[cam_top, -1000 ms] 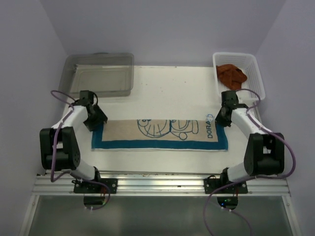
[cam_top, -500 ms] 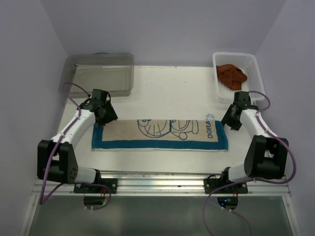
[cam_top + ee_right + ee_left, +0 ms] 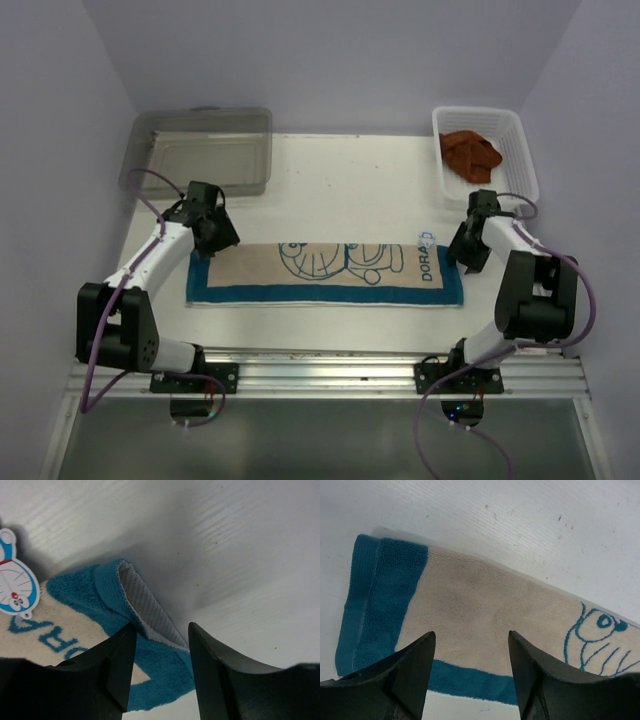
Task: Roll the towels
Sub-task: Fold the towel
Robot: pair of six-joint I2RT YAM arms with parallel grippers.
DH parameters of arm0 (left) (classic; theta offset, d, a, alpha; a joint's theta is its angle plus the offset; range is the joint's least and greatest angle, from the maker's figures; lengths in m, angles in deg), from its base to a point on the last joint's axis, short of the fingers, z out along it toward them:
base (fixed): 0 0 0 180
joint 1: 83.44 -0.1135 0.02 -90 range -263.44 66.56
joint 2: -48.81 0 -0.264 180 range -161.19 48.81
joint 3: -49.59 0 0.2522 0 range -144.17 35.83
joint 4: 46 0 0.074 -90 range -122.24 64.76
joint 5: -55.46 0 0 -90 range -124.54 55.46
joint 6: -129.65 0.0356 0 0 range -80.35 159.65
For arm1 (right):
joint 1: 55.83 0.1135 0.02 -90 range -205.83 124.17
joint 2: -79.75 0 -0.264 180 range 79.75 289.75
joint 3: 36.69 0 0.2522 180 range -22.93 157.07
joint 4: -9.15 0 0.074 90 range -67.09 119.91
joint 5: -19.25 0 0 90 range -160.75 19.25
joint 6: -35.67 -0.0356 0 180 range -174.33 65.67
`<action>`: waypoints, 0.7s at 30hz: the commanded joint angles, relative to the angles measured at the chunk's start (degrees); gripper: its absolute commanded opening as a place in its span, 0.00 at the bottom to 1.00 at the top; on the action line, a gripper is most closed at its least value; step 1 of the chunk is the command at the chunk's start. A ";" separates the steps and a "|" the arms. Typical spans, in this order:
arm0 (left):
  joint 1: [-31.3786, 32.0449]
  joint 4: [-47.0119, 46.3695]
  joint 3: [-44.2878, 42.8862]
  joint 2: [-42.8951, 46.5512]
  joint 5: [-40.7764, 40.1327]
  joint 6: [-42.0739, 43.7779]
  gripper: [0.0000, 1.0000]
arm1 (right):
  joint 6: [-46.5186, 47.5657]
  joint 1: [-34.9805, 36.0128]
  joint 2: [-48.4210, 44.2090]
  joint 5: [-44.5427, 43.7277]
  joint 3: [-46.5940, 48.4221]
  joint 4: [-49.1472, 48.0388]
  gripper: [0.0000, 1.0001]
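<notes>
between the parted fingers of the right gripper, a turned-up blue corner of the cream towel is straddled but not pinched. if the jaws are closed here, only the thin upper flap may be caught, so the roll could be started crooked or the corner could slip free. nothing is held, and whether the tips are resting on the cloth cannot be told. the left gripper is likewise spread wide and empty, poised over the towel's opposite blue-bordered end. the towel is laid flat across the near part of the table, not yet rolled. the rust-brown towel is seen crumpled in the white mesh basket at the far right.
</notes>
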 commanded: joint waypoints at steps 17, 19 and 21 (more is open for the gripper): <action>-0.17 -0.03 0.23 -1.03 0.39 -0.03 0.64 | -0.71 0.21 1.43 -0.43 -3.85 -3.77 0.00; -0.08 -0.03 0.23 -1.12 0.39 0.05 0.64 | -0.70 0.30 -0.95 -0.08 -3.86 -3.51 0.00; -0.08 0.14 -0.04 -1.38 -0.04 0.23 0.64 | -0.70 0.56 -4.56 0.19 -3.77 -2.72 0.00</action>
